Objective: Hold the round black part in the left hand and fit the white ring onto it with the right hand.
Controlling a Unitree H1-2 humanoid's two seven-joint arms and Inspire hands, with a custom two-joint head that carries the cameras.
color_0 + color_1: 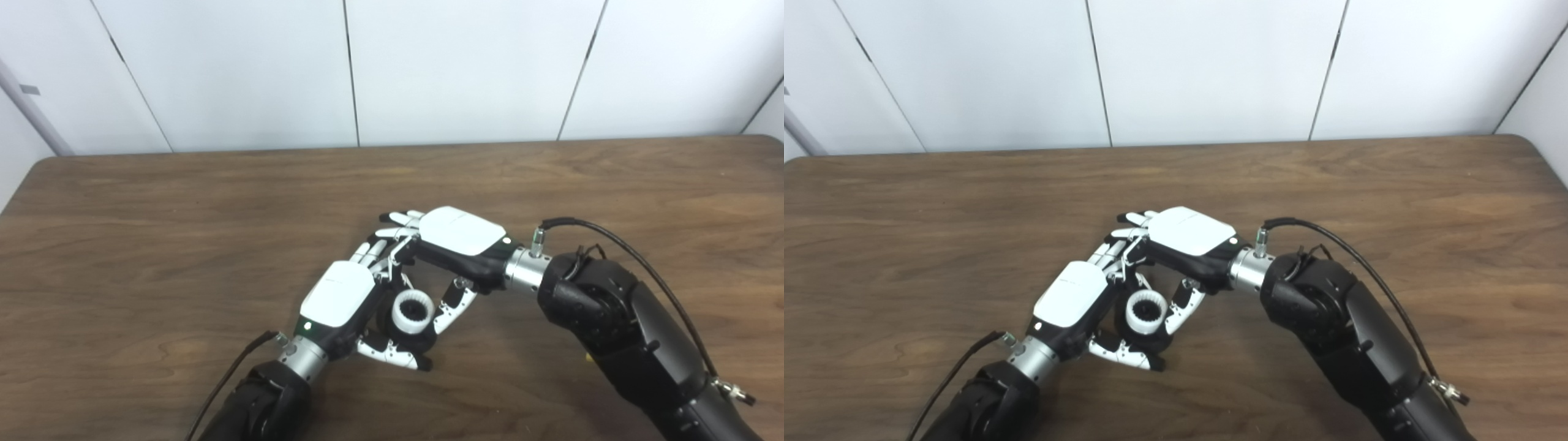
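Observation:
My left hand [340, 294] is shut on the round black part [389, 320] near the table's middle, just above the wood. The white toothed ring [413, 311] sits on top of that part, its hole facing up. My right hand [459, 229] reaches in from the right, palm down, just behind the ring. Its thumb [450, 306] rests against the ring's right side, while its other fingers stretch out flat over the left hand's fingertips. The right eye view shows the same ring [1146, 311] between the two hands. Most of the black part is hidden by the ring and the fingers.
The brown wooden table [153, 233] spreads wide on all sides of the hands. White wall panels [465, 67] stand behind its far edge. Cables run along both forearms.

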